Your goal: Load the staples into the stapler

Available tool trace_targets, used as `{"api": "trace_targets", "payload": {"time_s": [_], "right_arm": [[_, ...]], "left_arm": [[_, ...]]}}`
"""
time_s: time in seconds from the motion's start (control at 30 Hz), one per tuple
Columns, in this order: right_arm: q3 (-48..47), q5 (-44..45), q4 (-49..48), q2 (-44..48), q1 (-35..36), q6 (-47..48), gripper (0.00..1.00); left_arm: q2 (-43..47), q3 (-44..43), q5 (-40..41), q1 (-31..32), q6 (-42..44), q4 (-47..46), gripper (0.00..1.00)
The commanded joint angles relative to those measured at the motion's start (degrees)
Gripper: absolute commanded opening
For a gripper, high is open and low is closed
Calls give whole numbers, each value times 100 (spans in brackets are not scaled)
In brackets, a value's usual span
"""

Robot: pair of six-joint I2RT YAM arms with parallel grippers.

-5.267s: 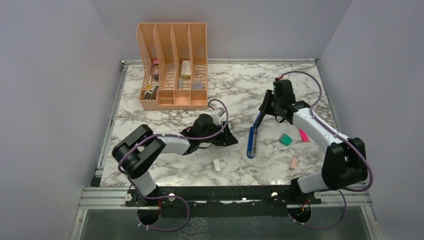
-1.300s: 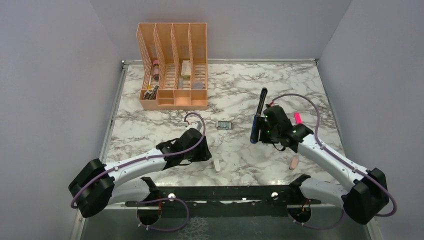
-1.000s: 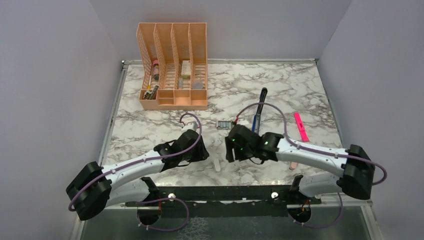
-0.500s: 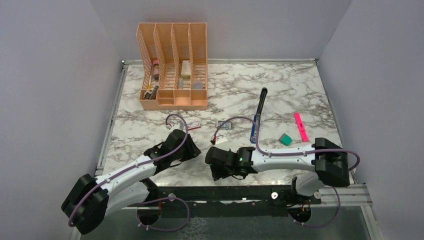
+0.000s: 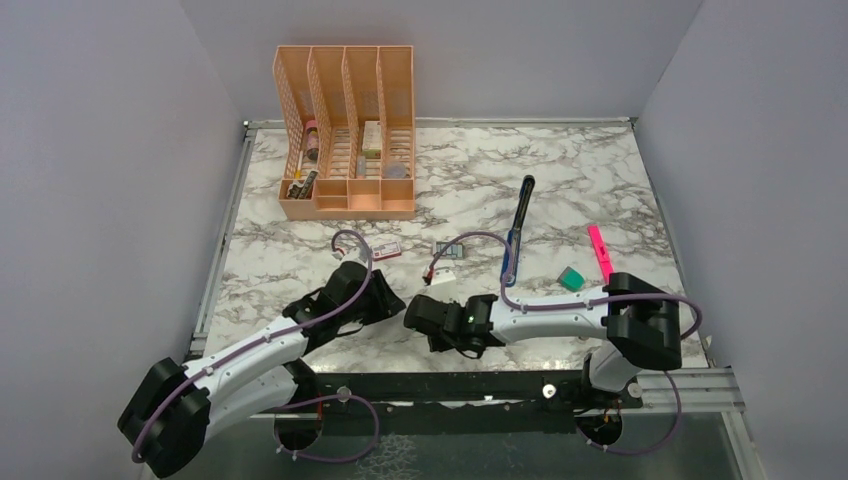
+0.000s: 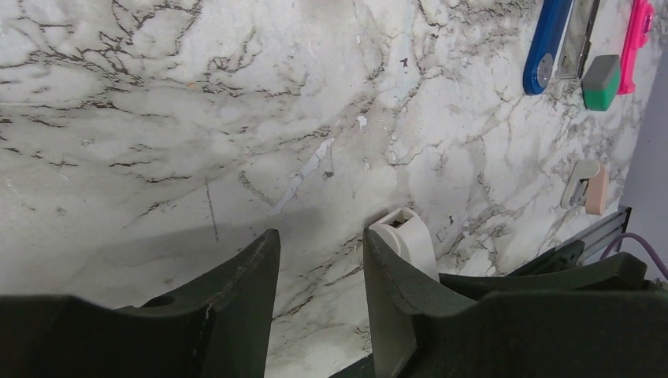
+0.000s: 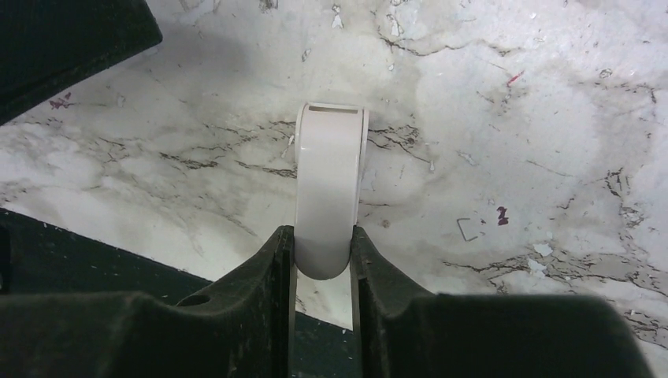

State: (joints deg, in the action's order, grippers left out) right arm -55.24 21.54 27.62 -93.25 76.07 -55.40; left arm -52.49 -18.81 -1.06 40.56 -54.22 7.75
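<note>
Stapler (image 5: 512,255) untouched | right hand (image 7: 321,233) pinching white piece (image 7: 331,157) | left hand (image 6: 321,238) spread

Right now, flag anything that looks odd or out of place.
The right gripper is clamped on a white oblong piece near the front edge, not on the staples or the stapler, which lies swung open farther back. What looks like a loose staple lies near that piece.
</note>
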Motion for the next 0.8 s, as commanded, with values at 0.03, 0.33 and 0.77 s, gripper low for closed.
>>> {"api": "trace_targets", "payload": {"time_s": [0.03, 0.33, 0.77], "right_arm": [[51, 339, -235, 312, -42, -202, 19], [1224, -762, -1690, 1238, -898, -64, 18], [1634, -2108, -2523, 1250, -1620, 440, 18]], "left_arm": [[143, 157, -422, -30, 113, -271, 44], [-21, 254, -894, -30, 205, -922, 47], [-1313, 232, -1692, -12, -34, -2758, 46]]}}
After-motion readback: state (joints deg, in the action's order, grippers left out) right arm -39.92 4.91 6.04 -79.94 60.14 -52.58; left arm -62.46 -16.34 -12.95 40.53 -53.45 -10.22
